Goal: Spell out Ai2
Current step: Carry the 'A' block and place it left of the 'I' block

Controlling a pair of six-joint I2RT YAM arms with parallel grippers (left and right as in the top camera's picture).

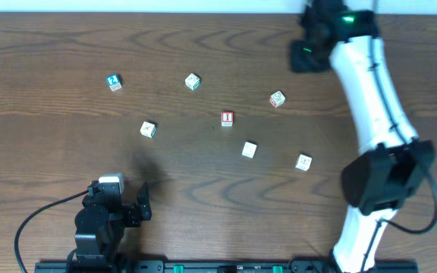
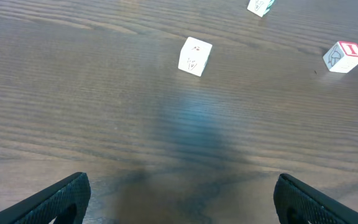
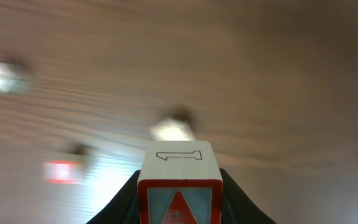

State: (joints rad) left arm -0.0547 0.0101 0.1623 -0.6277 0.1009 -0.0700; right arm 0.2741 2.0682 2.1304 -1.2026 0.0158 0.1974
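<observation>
Gripping red-framed cube [image 3: 180, 163], likely the A cube, triangle face toward camera, "1" on top. Pinched by its sides in right end effector [image 3: 180, 199], closed on it, raised at upper right of overhead, probably for carrying to a row. Hidden from above. I cube [image 1: 227, 118] mid-frame on counter [image 1: 51, 152]; 2 cube [image 1: 113, 82] upper left, well apart. Left end effector [image 2: 179, 199] wide open, empty, lower left, clear of the cubes.

We read "1" atop the held cube [image 3: 179, 163] in the right gripper [image 3: 179, 205], a red "I" on the I cube [image 2: 344, 56] ahead-right of the left gripper [image 2: 182, 190], and "2" on the blue cube [image 1: 113, 82] far ahead of it.
</observation>
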